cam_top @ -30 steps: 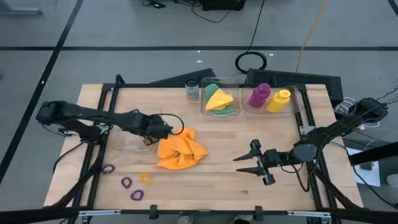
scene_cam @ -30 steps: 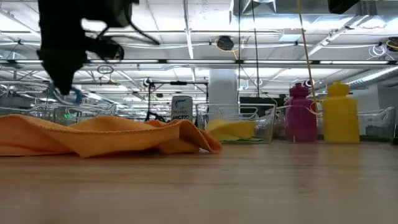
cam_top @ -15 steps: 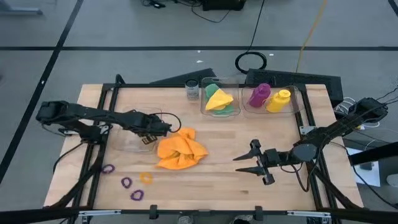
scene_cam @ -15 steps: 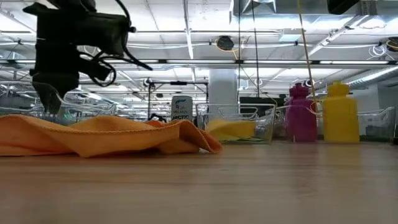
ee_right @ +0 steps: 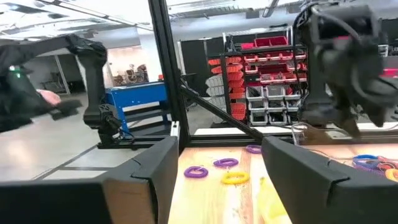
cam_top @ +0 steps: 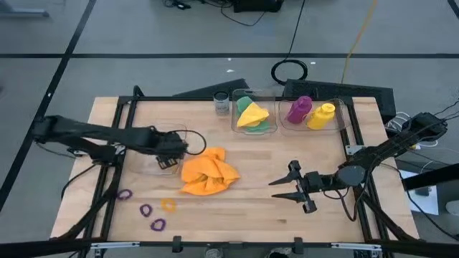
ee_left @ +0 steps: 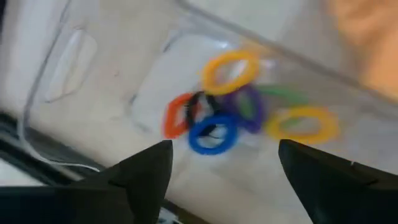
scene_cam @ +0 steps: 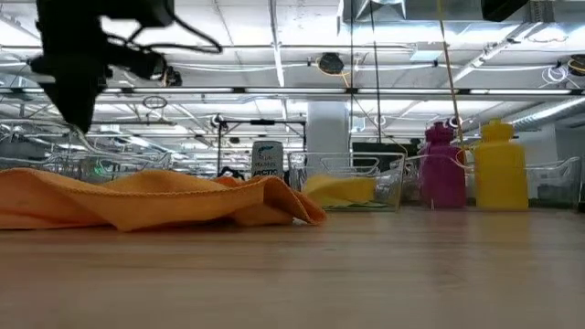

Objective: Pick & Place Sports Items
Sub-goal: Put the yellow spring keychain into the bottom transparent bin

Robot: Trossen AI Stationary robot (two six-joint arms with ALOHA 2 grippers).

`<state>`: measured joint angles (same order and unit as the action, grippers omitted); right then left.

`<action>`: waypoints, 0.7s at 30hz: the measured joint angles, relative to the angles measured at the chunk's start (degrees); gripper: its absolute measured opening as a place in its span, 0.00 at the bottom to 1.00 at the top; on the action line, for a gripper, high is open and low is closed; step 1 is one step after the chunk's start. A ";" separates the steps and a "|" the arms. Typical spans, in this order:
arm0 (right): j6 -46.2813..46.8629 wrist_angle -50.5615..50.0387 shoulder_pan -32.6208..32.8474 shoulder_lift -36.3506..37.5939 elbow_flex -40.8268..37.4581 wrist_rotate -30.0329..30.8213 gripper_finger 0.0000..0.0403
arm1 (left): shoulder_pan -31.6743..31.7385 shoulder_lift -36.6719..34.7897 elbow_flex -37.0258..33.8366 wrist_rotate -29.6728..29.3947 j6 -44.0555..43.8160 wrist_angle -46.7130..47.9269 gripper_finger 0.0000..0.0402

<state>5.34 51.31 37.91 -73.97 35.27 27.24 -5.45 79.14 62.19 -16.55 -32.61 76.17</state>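
Observation:
My left gripper (cam_top: 179,147) (ee_left: 225,149) hangs open over a clear plastic box (cam_top: 154,163) at the table's left. Several coloured elastic rings (ee_left: 217,115) lie on the box's floor; the fingers stand above them and touch nothing. The orange cloth (cam_top: 208,172) (scene_cam: 155,196) lies crumpled on the table, right of the box. Three purple rings (cam_top: 145,210) and a yellow ring (cam_top: 168,205) lie on the wood near the front left. My right gripper (cam_top: 276,188) (ee_right: 217,149) waits open, low over the table's right half, pointing left.
At the far edge stand a clear box with yellow and green cloths (cam_top: 251,115), a clear box with a purple bottle (cam_top: 299,109) and a yellow bottle (cam_top: 321,115), and a small grey can (cam_top: 221,104). Bare wood lies between the orange cloth and my right gripper.
My left gripper has opened, risen, and drawn back a little toward the table's left edge, away from the orange cloth. The bluish thing at its tips a second ago is no longer there.

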 joint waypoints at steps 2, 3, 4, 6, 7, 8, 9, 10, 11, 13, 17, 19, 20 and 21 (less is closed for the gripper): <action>0.00 -0.09 0.00 0.00 0.00 0.00 0.42 | -2.39 -2.70 1.04 0.36 -1.72 -1.25 0.63; 0.00 -0.13 0.00 0.00 0.00 0.00 0.42 | -3.88 -4.56 1.44 0.75 -2.76 -2.27 0.63; 0.00 -0.21 0.00 0.00 0.00 0.00 0.42 | -5.52 -6.49 1.76 1.41 -3.85 -3.47 0.63; 0.00 -0.50 0.00 0.00 0.00 0.00 0.42 | -9.24 -9.74 1.81 3.27 -6.50 -6.47 0.64; 0.00 -0.58 0.00 0.00 0.00 0.00 0.42 | -11.34 -10.96 1.66 3.77 -7.84 -8.01 0.64; 0.00 -0.59 0.00 0.00 0.00 0.00 0.42 | -13.78 -12.09 1.38 4.09 -9.17 -10.18 0.64; 0.00 -0.57 0.00 0.00 0.00 0.00 0.42 | -16.48 -13.12 1.21 3.92 -10.42 -12.77 0.64; 0.00 -0.57 0.00 0.00 0.00 0.00 0.42 | -19.49 -14.03 0.99 3.24 -11.67 -15.13 0.64; 0.00 -0.57 0.00 0.00 0.00 0.00 0.42 | -22.53 -14.49 0.86 2.39 -12.80 -17.27 0.64; 0.00 -0.58 0.00 0.00 0.00 -0.01 0.42 | -28.49 -14.48 0.58 0.56 -14.49 -20.97 0.64; 0.00 -0.57 0.00 0.00 0.00 -0.02 0.42 | -39.33 -12.11 0.55 -5.74 -15.25 -31.94 0.64; 0.02 -0.57 0.00 0.01 0.00 0.00 0.42 | -43.85 -9.81 0.55 -8.36 -14.91 -37.32 0.64; 0.01 -0.57 0.00 0.01 0.00 0.00 0.42 | -45.77 -8.40 0.55 -9.37 -14.79 -39.37 0.64; 0.02 -0.57 0.00 0.01 0.00 -0.01 0.42 | -47.48 -7.14 0.55 -10.46 -14.74 -40.89 0.64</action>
<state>5.37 50.74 37.91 -73.97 35.27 27.23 -52.93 72.00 62.74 -27.01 -47.35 35.29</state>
